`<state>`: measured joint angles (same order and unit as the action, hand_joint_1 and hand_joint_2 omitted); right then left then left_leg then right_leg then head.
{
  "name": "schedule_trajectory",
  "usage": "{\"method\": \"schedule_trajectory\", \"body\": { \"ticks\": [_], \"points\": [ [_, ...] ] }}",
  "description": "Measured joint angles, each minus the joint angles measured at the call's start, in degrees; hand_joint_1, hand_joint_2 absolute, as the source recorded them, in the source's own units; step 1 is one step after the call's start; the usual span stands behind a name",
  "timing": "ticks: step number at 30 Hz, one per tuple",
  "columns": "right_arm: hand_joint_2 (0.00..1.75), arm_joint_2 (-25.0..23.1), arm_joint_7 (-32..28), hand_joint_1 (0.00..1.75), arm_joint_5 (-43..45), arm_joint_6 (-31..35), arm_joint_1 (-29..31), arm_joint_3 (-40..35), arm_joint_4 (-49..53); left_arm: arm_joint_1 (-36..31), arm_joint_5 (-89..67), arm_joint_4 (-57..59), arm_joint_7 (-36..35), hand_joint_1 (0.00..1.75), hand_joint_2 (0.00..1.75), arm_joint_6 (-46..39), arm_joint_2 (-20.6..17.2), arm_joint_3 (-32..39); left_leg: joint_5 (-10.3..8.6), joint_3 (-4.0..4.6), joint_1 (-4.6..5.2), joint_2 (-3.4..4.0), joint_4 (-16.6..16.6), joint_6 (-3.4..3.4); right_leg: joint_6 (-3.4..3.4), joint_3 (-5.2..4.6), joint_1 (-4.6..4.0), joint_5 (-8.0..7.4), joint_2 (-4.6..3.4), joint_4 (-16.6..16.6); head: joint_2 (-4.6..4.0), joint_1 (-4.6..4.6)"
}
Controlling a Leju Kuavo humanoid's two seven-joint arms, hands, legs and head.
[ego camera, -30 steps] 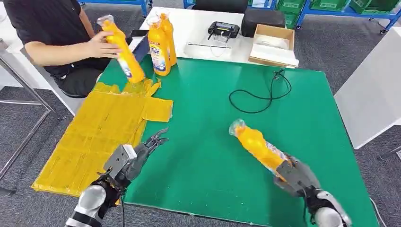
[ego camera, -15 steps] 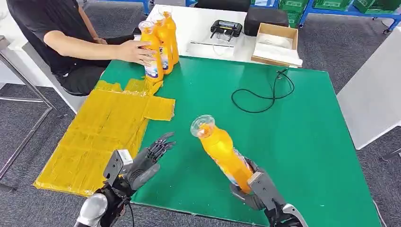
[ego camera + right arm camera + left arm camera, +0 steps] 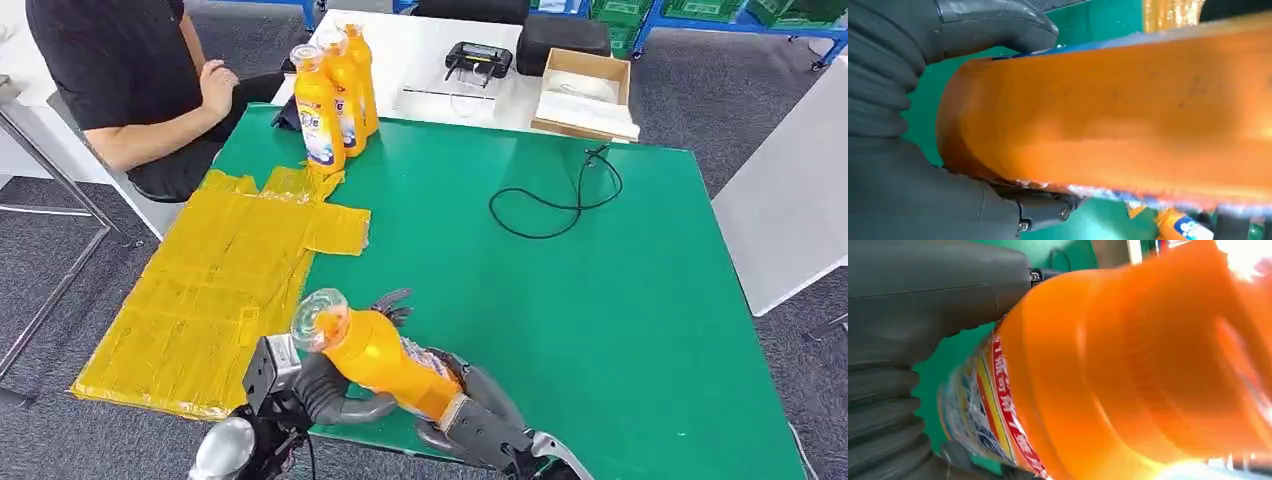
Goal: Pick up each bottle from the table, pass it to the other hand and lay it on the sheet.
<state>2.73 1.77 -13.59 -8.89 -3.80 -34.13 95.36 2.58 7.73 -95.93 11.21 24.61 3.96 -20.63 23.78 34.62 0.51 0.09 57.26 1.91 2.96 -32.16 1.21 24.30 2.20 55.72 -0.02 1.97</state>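
An orange bottle (image 3: 385, 360) with a clear cap hangs tilted over the table's near edge, cap toward the yellow sheet (image 3: 220, 280). My right hand (image 3: 480, 425) grips its base. My left hand (image 3: 320, 390) cups the upper body: the thumb runs along the near side, and the fingers (image 3: 395, 302) reach out past the far side, not wrapped. Up close, the bottle (image 3: 1128, 380) lies against my left hand (image 3: 923, 315). In the right wrist view my right hand (image 3: 898, 190) clasps the bottle (image 3: 1123, 115). Three more orange bottles (image 3: 320, 110) stand at the sheet's far end.
A person (image 3: 130, 80) in black sits at the far left, hand drawn back from the standing bottles. A black cable (image 3: 560, 195) loops on the green table (image 3: 600, 320). A cardboard box (image 3: 585, 95) and a black controller (image 3: 475, 60) sit on the white table behind.
My right hand has carried the bottle left into my left hand. The person set a third bottle upright beside the other two and pulled the hand away.
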Motion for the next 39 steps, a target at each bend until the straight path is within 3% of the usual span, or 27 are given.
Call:
{"method": "schedule_trajectory", "body": {
  "ticks": [2, 3, 20, 21, 22, 23, 27, 32, 35, 39],
  "points": [
    [1.75, 0.00, 0.00, 1.75, -0.39, -0.72, 1.21, -1.72, -0.61, -0.43, 1.42, 0.00, -0.39, 0.00, 1.75, 0.55, 0.02, -0.88, 0.00, -0.01, 0.00, 0.01, 0.00, 0.00, 0.00, 0.00, 0.00, 0.00, -0.01, 0.00, 0.00, 0.04],
    [1.75, -0.07, -0.07, 1.75, -0.81, -1.19, 1.63, -2.41, -0.92, -0.64, 1.95, 0.00, -0.55, 1.75, 1.75, 0.70, 0.02, -1.27, -0.01, 0.00, 0.00, 0.00, 0.00, 0.00, 0.00, 0.00, 0.00, 0.00, 0.01, 0.00, 0.00, 0.00],
    [1.75, -0.50, -1.33, 1.75, -3.04, -2.26, 3.62, -6.06, -5.75, -1.46, 3.35, 0.00, 0.11, 1.75, 1.75, 1.16, -0.72, -3.00, 0.00, 0.03, 0.00, 0.01, 0.00, 0.00, 0.00, -0.06, 0.00, 0.00, 0.00, 0.00, 0.00, 0.00],
    [1.75, -0.50, -1.40, 0.30, -3.24, -2.26, 3.55, -6.06, -5.77, -1.46, 3.04, 0.00, 0.24, 1.75, 1.75, 1.12, -0.72, -3.06, -0.01, 0.02, 0.00, 0.01, 0.00, 0.00, 0.00, -0.06, 0.00, 0.00, 0.00, 0.00, 0.00, 0.02],
    [1.75, -0.48, -1.51, 0.30, -3.68, -2.15, 3.36, -6.06, -5.77, -1.46, 2.63, 0.00, 0.41, 1.75, 1.75, 0.97, -0.72, -3.15, -0.01, 0.02, 0.00, 0.01, 0.00, 0.00, 0.00, -0.06, 0.00, 0.00, 0.00, 0.00, 0.00, 0.02],
    [1.75, -0.50, -1.66, 0.00, -4.46, -1.44, 3.05, -5.99, -5.77, -1.44, 1.93, 0.00, 0.63, 1.75, 1.75, 0.46, -0.72, -3.22, -0.01, 0.02, 0.00, 0.00, 0.00, 0.00, 0.00, -0.06, 0.00, 0.00, 0.01, 0.00, 0.00, 0.02],
    [1.75, -0.44, -0.85, 0.00, -8.24, 3.65, 1.36, -5.93, -5.53, -1.61, -4.81, -0.44, 2.40, 1.75, 1.75, -3.85, -0.74, -3.24, 0.00, 0.02, 0.00, 0.00, 0.00, 0.00, 0.00, -0.06, 0.00, 0.00, 0.01, 0.00, 0.00, 0.02],
    [1.75, 1.51, 2.30, 0.00, -7.08, 9.64, -2.78, -5.49, -0.24, -2.43, -25.54, -0.72, 3.93, 1.75, 1.75, -14.69, -1.73, -0.53, 0.01, 0.07, 0.00, 0.00, 0.00, -0.01, 0.00, -0.11, -0.01, 0.00, 0.00, 0.00, 0.00, 0.02],
    [1.75, 3.48, 2.69, 0.00, -6.62, 12.24, -4.95, -5.14, 4.40, -3.93, -41.48, -0.59, 4.70, 1.75, 1.75, -23.68, -3.63, 2.73, 0.00, 0.08, -0.03, 0.00, 0.00, -0.01, -0.01, -0.13, -0.02, 0.00, 0.00, 0.00, 0.00, 0.00],
    [1.75, 5.66, 2.82, 0.00, -6.23, 13.79, -6.70, -4.97, 8.99, -6.42, -55.11, 0.48, 3.32, 1.75, 1.75, -29.46, -6.28, 6.53, -0.02, 0.06, -0.04, 0.01, 0.00, -0.02, -0.01, -0.12, -0.02, 0.00, 0.00, 0.01, 0.02, 0.00]
  ]
}}
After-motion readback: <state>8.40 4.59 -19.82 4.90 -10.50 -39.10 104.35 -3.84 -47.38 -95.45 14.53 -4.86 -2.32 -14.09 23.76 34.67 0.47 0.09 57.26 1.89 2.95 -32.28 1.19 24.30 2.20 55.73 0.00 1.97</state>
